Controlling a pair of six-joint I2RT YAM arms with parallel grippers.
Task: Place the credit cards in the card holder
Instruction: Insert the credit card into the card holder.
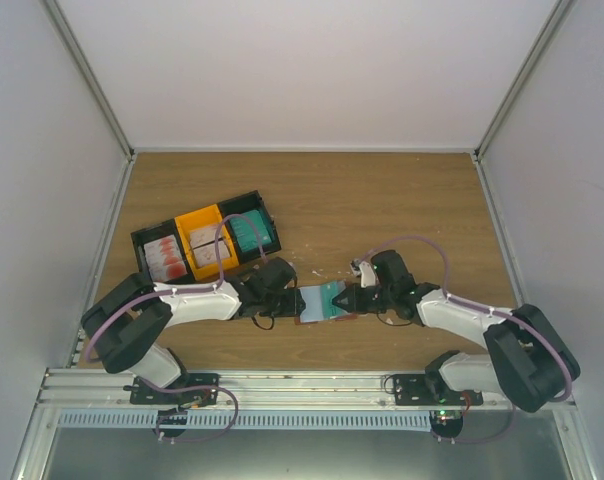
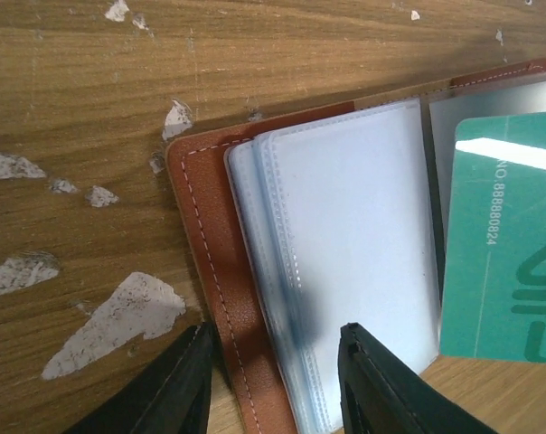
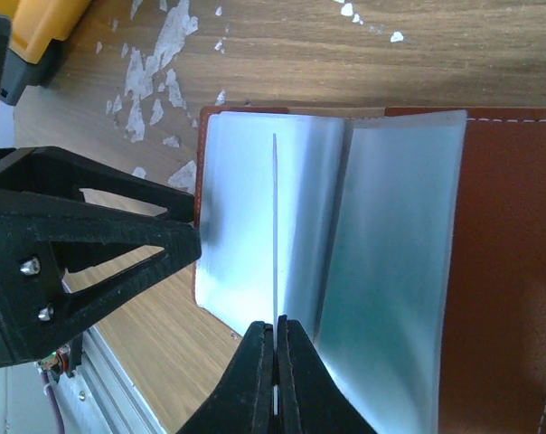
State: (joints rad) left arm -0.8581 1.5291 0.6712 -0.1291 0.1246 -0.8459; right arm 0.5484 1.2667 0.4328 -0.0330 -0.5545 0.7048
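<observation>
A reddish-brown leather card holder (image 2: 207,271) lies open and flat on the brown wooden table (image 1: 382,200), midway between the two arms. Its clear plastic sleeves (image 2: 354,262) face up in a fanned stack. The left gripper (image 2: 277,336) is at the holder's left edge with its black fingers apart. One finger sits at the stitched leather border and the other over the sleeves. Whether they press on the holder I cannot tell.

The right gripper (image 3: 275,327) is clamped tight on a teal plastic card (image 2: 499,262) with white print. Its wrist camera sees the card edge-on as a thin line standing over the sleeves near the fold. I cannot tell whether the card's edge has entered a pocket. From the left wrist, the card covers part of the right-hand page and one corner hangs past the holder over bare wood.

The two grippers face each other closely across the holder, so the left one crowds the card's side of the fold. Behind the left arm is a row of plastic bins: a black bin (image 1: 144,245) with white cards with red marks (image 1: 165,258), an orange bin (image 1: 197,220) with whitish cards (image 1: 208,252), and a second black bin (image 1: 267,225) with teal cards (image 1: 249,235). The left arm's purple cable (image 1: 220,238) loops over the orange bin. White flecks (image 2: 119,316) mark the wood around the holder.
</observation>
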